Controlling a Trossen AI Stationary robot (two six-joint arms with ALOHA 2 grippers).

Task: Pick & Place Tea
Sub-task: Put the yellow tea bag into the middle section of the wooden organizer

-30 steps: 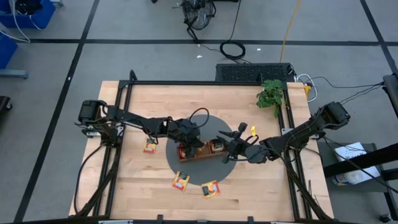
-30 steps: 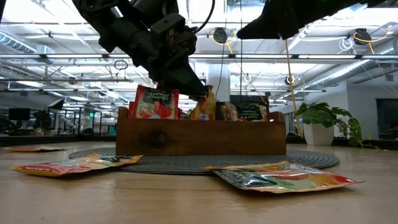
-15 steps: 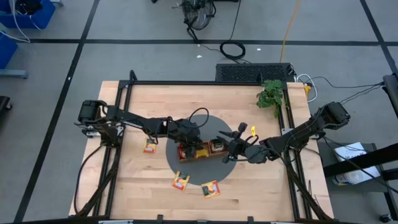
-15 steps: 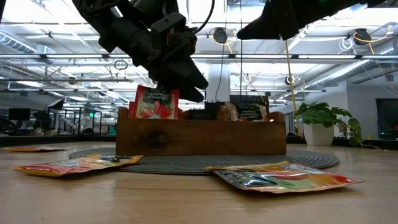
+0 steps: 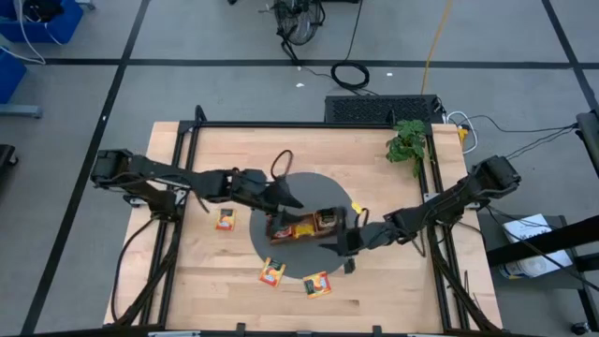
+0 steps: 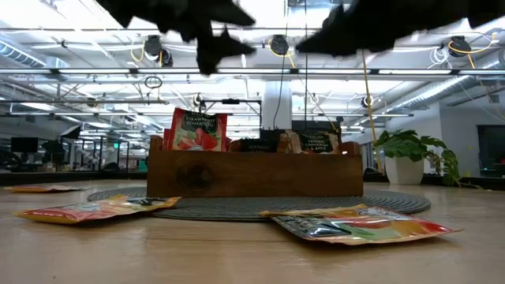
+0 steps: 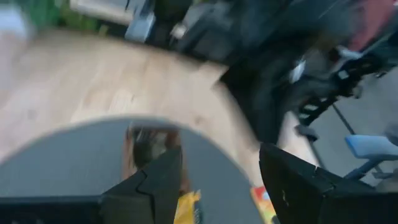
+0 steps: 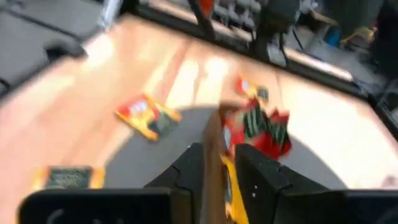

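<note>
**Both arms over the tea tray, neither carrying a packet**

From above, I see the wooden tray point(image 5: 301, 227) on a round grey mat point(image 5: 304, 192) at the middle of the counter point(image 5: 374, 295). My left pincer point(image 5: 288, 197) hangs just beside the tray's far left corner; my right pincer point(image 5: 343, 245) hangs at the tray's near right corner. Three loose tea packets point(image 5: 271, 273) lie on bare wood around the mat, so sorting is unfinished, I judge.

At counter height, red and dark packets stand upright in the tray point(image 6: 254, 175), filed on edge to fit.

My left wrist camera, blurred, shows the left pincer point(image 7: 219, 180) spread open and empty above the mat.

My right wrist camera shows the right pincer point(image 8: 219, 163) with a narrow gap, apparently holding nothing, over red packets point(image 8: 258, 132) in the tray.
</note>
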